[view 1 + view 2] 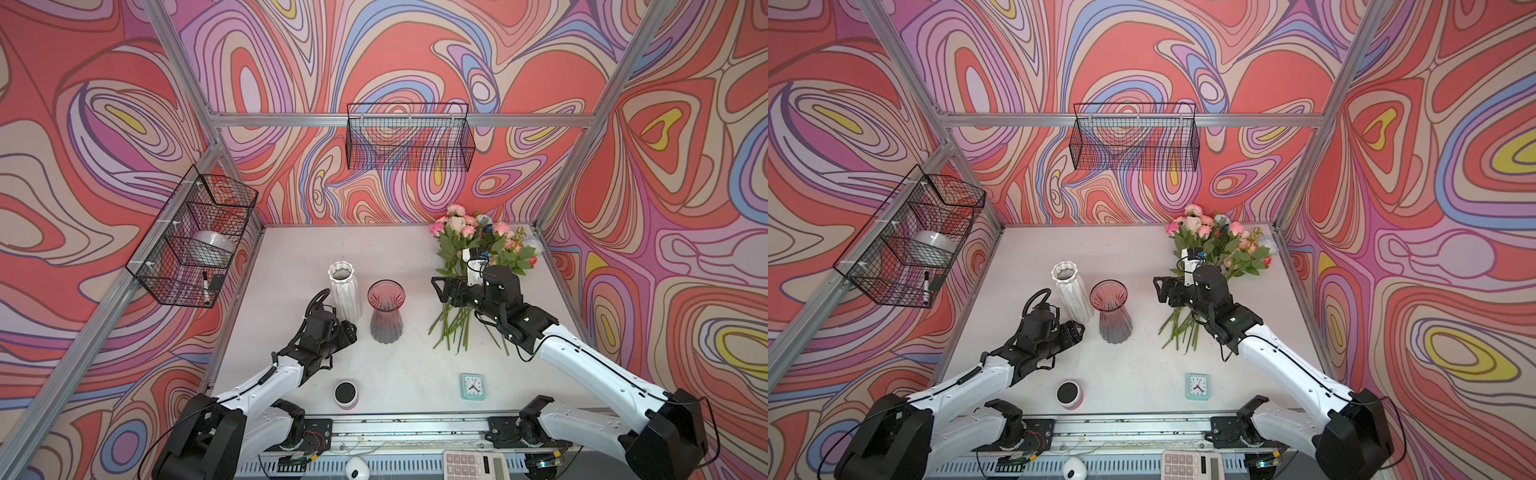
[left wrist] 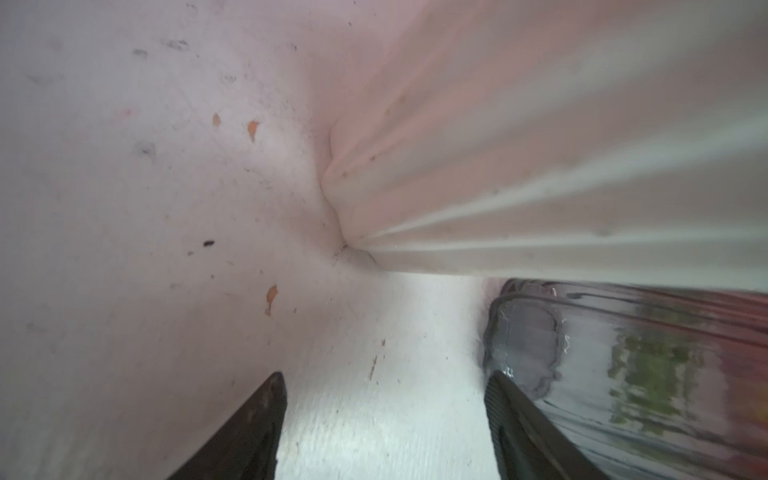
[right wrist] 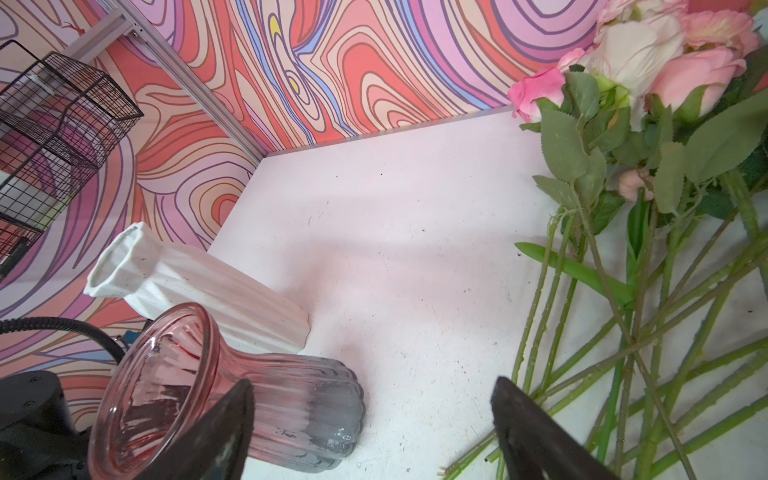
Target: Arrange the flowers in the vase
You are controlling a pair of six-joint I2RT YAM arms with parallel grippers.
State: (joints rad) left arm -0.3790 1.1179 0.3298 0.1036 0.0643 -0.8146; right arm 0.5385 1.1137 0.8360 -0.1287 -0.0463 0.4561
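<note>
Two vases, a white vase (image 1: 345,291) and a glass vase (image 1: 385,311), stand flowerless on the counter (image 1: 407,365). The flowers (image 1: 455,239) lie bundled at the right rear. The right gripper (image 3: 372,381) hovers over their stems, wide open and empty, presumably to pick one. The left gripper (image 2: 384,376), jaws apart and empty, sits at the vase bases, likely to steady one.

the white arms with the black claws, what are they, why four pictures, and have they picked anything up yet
Those are two robot arms, each ending in a two-fingered claw. Two pictures look down from overhead and are nearly alike. The other two come from cameras on the arms' wrists. On the table stand a white vase and a pink glass vase, neither with flowers in it. A bunch of flowers lies beside them, and a small clock sits nearer the front. The left claw is low by the white vase's foot, and the right claw hangs just by the flower stems. Both claws are open and hold nothing.
</note>
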